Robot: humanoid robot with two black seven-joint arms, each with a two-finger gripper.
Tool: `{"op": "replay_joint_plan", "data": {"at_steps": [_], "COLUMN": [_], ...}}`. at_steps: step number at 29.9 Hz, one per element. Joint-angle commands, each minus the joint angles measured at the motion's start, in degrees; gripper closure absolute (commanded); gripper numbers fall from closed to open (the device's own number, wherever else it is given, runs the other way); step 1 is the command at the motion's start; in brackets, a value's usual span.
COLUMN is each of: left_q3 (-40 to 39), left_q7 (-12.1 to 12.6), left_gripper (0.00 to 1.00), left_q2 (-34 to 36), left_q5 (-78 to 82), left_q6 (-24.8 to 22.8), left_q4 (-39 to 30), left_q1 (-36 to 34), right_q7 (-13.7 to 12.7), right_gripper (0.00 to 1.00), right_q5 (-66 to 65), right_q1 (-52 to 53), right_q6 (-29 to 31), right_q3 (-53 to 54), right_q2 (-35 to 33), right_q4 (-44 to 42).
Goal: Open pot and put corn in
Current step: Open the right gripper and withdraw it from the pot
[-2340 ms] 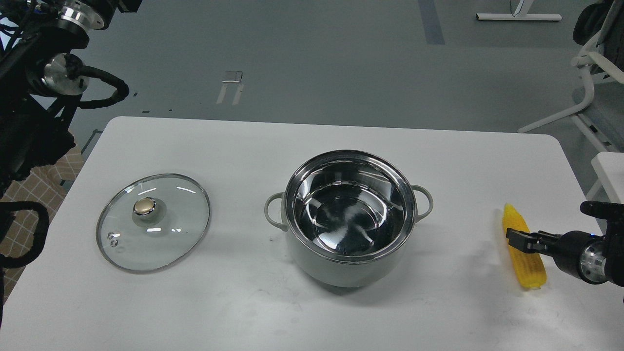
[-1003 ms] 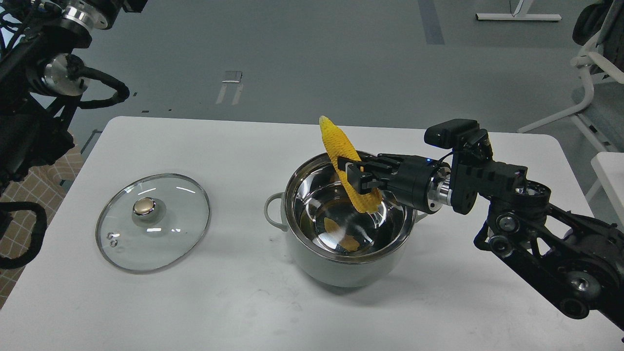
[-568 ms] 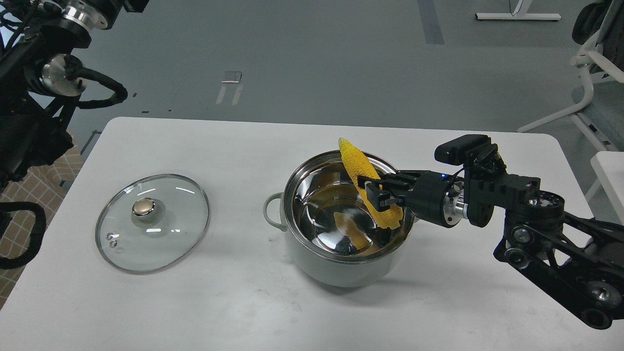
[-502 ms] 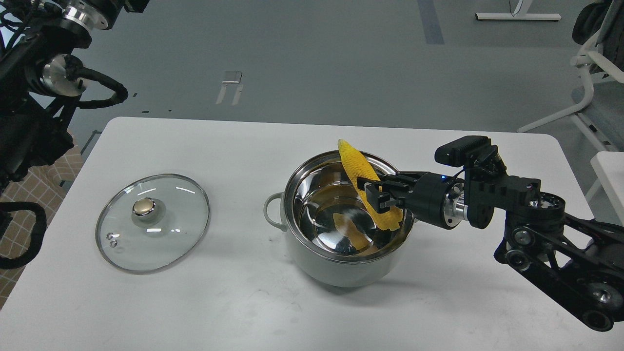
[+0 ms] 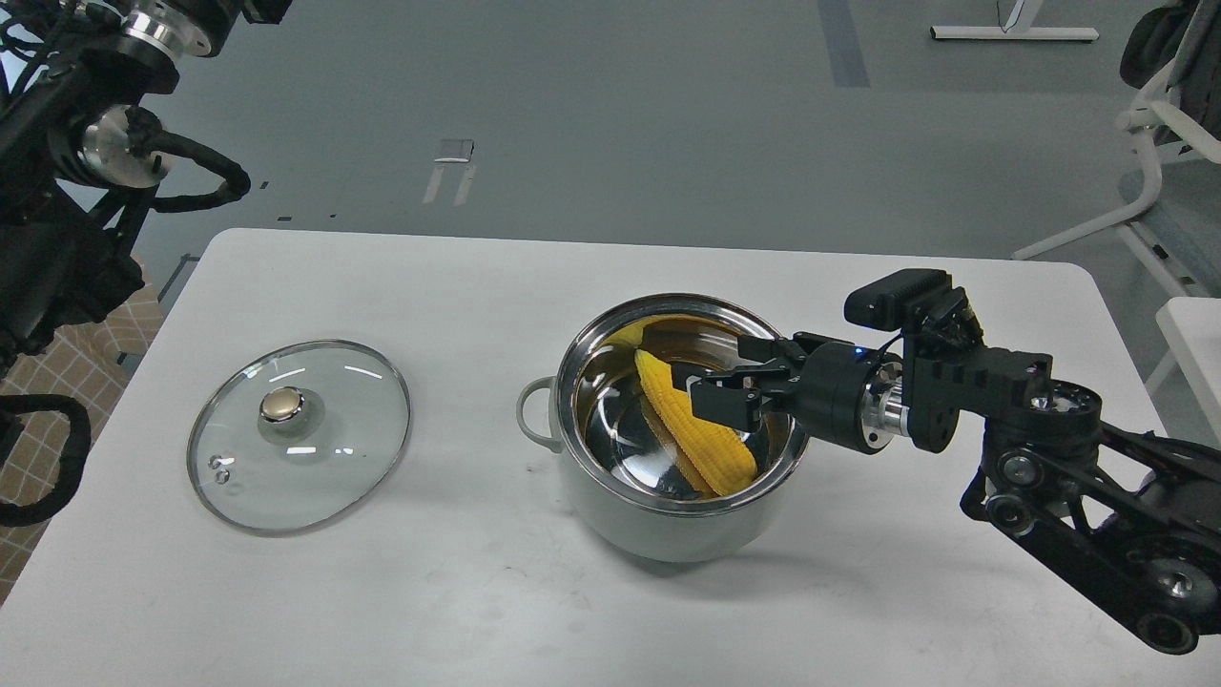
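Observation:
The pale grey pot (image 5: 658, 527) stands open in the middle of the white table (image 5: 458, 592). The yellow corn (image 5: 694, 434) lies slanted inside it on the steel bottom, tip toward the far left. My right gripper (image 5: 733, 376) hangs over the pot's right side just above the corn, open, its fingers apart and free of the cob. The left arm rises along the left edge; its gripper is out of view.
The round glass lid (image 5: 300, 434) with a gold knob lies flat on the table left of the pot. White chair legs (image 5: 1145, 191) stand beyond the table's far right corner. My right arm's links cross the table's right front.
The right gripper picked the corn off the table's right side, carried it over the pot, lowered it, and has now opened; the corn dropped from tilted in the fingers to lying inside the pot.

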Motion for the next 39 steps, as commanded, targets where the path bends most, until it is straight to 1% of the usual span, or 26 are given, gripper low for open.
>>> {"op": "replay_joint_plan", "data": {"at_steps": [1, 3, 4, 6, 7, 10, 12, 14, 16, 18, 19, 22, 24, 28, 30, 33, 34, 36, 39], "left_q3": [0.00, 0.00, -0.09, -0.09, -0.09, -0.70, -0.97, -1.06, -1.06, -1.06, -1.15, -1.23, -1.15, -1.32, -1.32, -1.32, -1.32, -1.15, -1.23], "left_q7": [0.02, 0.02, 0.02, 0.02, -0.16, -0.33, -0.33, -0.42, -0.33, -0.33, -0.25, -0.16, -0.16, -0.16, -0.16, -0.16, -0.07, 0.02, 0.54], "left_gripper": [0.02, 0.02, 0.02, 0.02, 0.02, 0.02, 0.02, 0.02, 0.02, 0.02, 0.02, 0.02, 0.02, 0.02, 0.02, 0.02, 0.02, 0.02, 0.02], "left_q2": [-0.02, -0.11, -0.20, -0.29, -0.29, -0.55, -0.46, -0.46, -0.20, -0.11, -0.02, 0.06, 0.06, 0.15, 0.15, 0.24, 0.33, 0.85, 0.94], "left_q5": [0.00, 0.00, 0.00, 0.00, 0.00, -0.61, -0.88, -1.05, -2.36, -3.33, -4.30, -6.93, -7.47, -7.73, -7.82, -7.91, -7.91, -7.82, -7.91], "left_q6": [-0.02, -0.11, -0.11, -0.11, -0.20, -1.16, -2.30, -3.63, -3.98, -4.07, -4.24, -5.38, -6.35, -6.67, -6.62, -6.62, -6.67, -6.67, -6.67], "left_q4": [0.02, 0.02, -0.07, 0.02, 0.02, -0.07, 0.02, 0.02, 0.02, 0.02, 0.02, 0.02, 0.11, 0.37, 0.55, 0.55, 0.55, 0.55, 0.55], "left_q1": [-0.05, -0.05, -0.05, -0.05, -0.05, 0.04, 0.04, 0.04, 0.12, 0.21, 0.21, 0.21, 0.39, 0.65, 0.83, 0.91, 0.91, 1.09, 2.14], "right_q7": [0.00, 0.00, 0.00, 0.00, 0.00, -0.09, -0.09, -0.09, -0.09, -0.09, -0.09, 0.08, 0.26, 1.75, 1.84, 2.10, 2.45, 4.38, 4.65], "right_gripper": [0.04, 0.03, 0.01, 0.00, 0.00, 0.00, 0.00, 0.00, 0.00, 0.00, 0.00, 0.00, 0.00, 0.00, 0.00, 0.00, 0.00, 0.00, 0.00], "right_q5": [0.17, 0.34, 0.78, 1.66, 2.88, 5.52, 6.84, 10.52, 17.97, 22.56, 26.67, 35.29, 39.08, 53.84, 61.22, 64.49, 64.68, 64.77, 64.85], "right_q1": [0.26, 0.27, 0.18, 0.18, 0.61, 2.98, 5.09, 7.99, 10.71, 11.69, 12.82, 14.85, 14.86, 14.15, 13.54, 13.10, 13.10, 12.92, 12.83], "right_q6": [-0.50, -0.50, -0.50, -0.41, -0.15, -0.15, -0.41, -0.76, -1.99, -2.61, -3.05, -4.54, -4.72, -4.46, -4.46, -4.63, -4.72, -4.81, -4.81], "right_q3": [1.89, 6.72, 11.44, 16.29, 21.02, 29.30, 31.86, 35.38, 41.16, 43.55, 45.13, 48.12, 49.27, 50.77, 50.68, 50.86, 50.86, 51.30, 51.39], "right_q2": [0.72, 3.00, 5.79, 9.23, 12.64, 16.71, 16.98, 17.07, 17.07, 16.90, 16.46, 14.62, 13.82, 13.03, 12.33, 12.33, 12.24, 12.24, 12.41], "right_q4": [0.05, -0.03, -0.38, -0.74, -1.09, -3.80, -5.21, -8.63, -14.77, -18.03, -21.62, -29.10, -31.31, -37.11, -40.71, -42.92, -43.19, -43.71, -44.68]}}
